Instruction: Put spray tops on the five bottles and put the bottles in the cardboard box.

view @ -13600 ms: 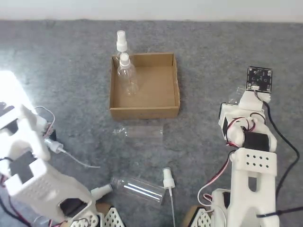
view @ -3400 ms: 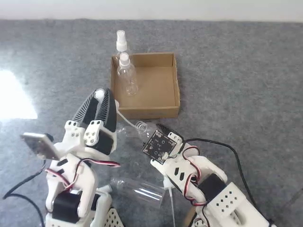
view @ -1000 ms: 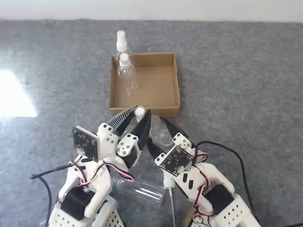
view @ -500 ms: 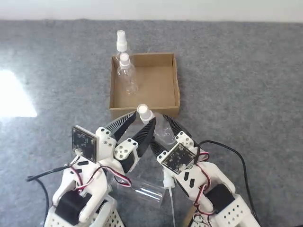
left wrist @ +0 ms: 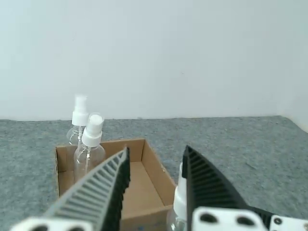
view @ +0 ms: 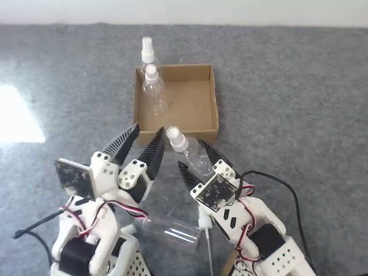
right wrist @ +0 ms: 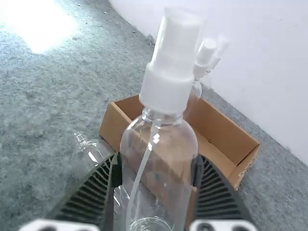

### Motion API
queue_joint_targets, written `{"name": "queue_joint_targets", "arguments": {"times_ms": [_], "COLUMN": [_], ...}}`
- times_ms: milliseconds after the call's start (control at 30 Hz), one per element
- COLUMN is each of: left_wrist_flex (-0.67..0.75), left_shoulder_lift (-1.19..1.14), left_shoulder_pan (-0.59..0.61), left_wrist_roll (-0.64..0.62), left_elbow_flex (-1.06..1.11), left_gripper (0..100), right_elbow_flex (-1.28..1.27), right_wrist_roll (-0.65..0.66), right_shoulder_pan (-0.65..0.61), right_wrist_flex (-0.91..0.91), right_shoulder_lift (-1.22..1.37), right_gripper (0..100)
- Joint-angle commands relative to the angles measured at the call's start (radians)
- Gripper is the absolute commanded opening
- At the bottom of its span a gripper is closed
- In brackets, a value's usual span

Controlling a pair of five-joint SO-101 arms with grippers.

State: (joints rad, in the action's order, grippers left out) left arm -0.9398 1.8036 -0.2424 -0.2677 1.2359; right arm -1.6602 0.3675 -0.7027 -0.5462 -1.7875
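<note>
A clear lying bottle near the arms' bases was partly covered at its left end by the left arm, and the thin tube of a loose spray top just to its right was cut off at the near edge of the high view. An uncapped bottle lying on the grey table was made out only faintly in the right wrist view, half behind a jaw. The held bottle was seen as clear plastic with a white spray top fitted and a dip tube running down inside it — tilted, top toward the far left, on the near side of the cardboard box. It was clamped around its body by the right gripper, one jaw on each side. The left gripper was held just left of that spray top — jaws partly open, nothing between them. In the box's far-left corner a capped bottle was stood upright; another capped bottle was stood inside the box too.
</note>
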Motion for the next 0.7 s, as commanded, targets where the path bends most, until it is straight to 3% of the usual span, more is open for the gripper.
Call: {"name": "queue_joint_targets", "arguments": {"times_ms": [0,433,667], "left_wrist_flex": [0.011,0.026,0.166], "left_shoulder_lift": [0.015,0.015,0.015], "left_shoulder_pan": [0.008,0.137,0.163], "left_wrist_roll": [0.003,-0.055,-0.055], "left_elbow_flex": [-0.051,-0.045,0.065], "left_gripper": [17,17,17], "right_elbow_flex": [-0.002,-0.002,-0.002], "right_wrist_roll": [0.008,0.008,0.005], "right_shoulder_pan": [0.012,0.016,0.016], "right_wrist_flex": [0.025,0.025,0.024], "right_shoulder_lift": [-0.018,-0.018,-0.018], "right_gripper": [8.0,8.0,8.0]}}
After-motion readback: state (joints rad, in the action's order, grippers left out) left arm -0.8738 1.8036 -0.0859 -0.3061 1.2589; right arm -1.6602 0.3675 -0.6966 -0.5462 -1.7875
